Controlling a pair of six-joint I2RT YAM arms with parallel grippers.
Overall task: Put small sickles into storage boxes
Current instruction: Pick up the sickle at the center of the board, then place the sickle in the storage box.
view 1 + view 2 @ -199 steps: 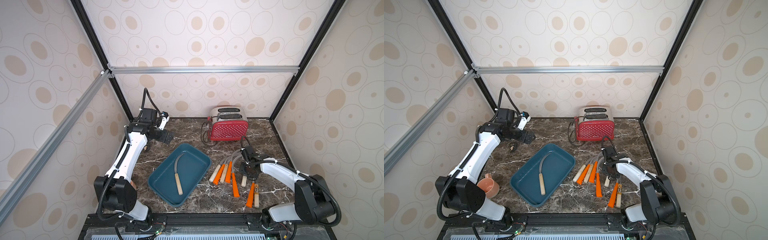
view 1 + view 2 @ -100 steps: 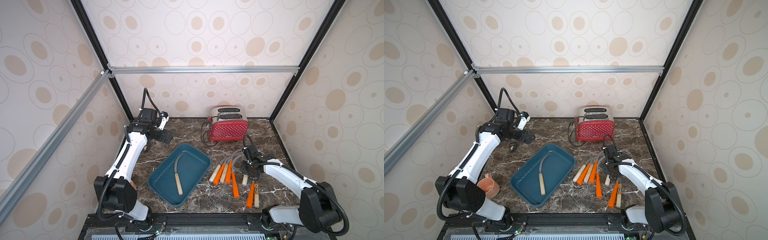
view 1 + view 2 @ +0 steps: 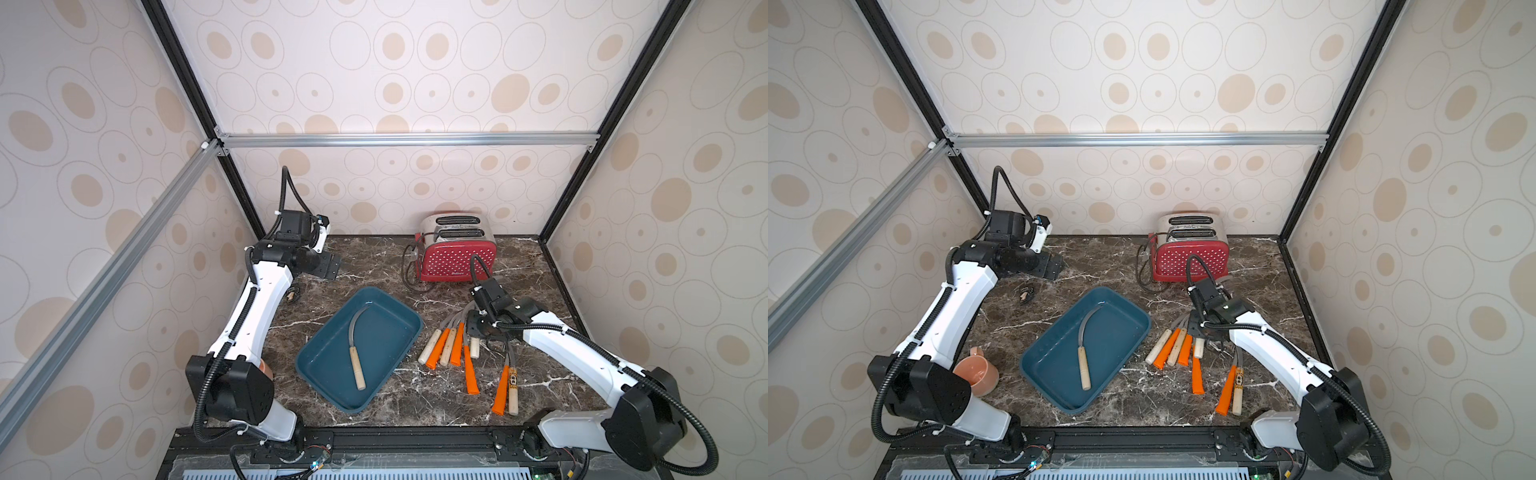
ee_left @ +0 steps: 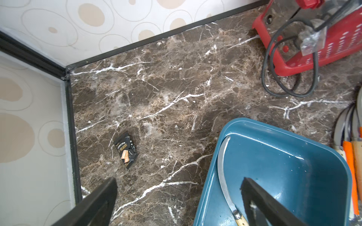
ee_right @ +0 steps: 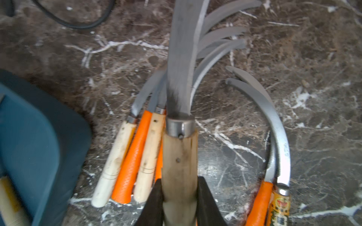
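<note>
The storage box, a teal tray [image 3: 390, 336] [image 3: 1117, 328] [image 4: 293, 176], sits mid-table with one wooden-handled small sickle [image 3: 357, 370] [image 3: 1084, 370] lying in it. My right gripper [image 5: 179, 182] [image 3: 478, 328] is shut on the pale wood handle of another sickle [image 5: 179, 152] [image 3: 1199, 348], held just above a fanned row of orange and wooden sickles [image 3: 446, 345] [image 5: 133, 156]. Two more sickles [image 3: 507, 386] [image 5: 274, 156] lie to the right of the row. My left gripper [image 4: 178, 180] [image 3: 328, 268] hangs open and empty over the back left of the table, beside the tray's far corner.
A red polka-dot toaster [image 3: 455, 257] with a looped black cord [image 4: 290, 86] stands at the back, behind the sickles. A small black packet [image 4: 126, 149] [image 3: 1026, 293] lies on the marble at left. A pink cup [image 3: 978, 374] sits by the left arm's base. Walls enclose three sides.
My right arm has shifted slightly toward the tray with the wooden-handled sickle in its grip. The left arm has moved a little.
</note>
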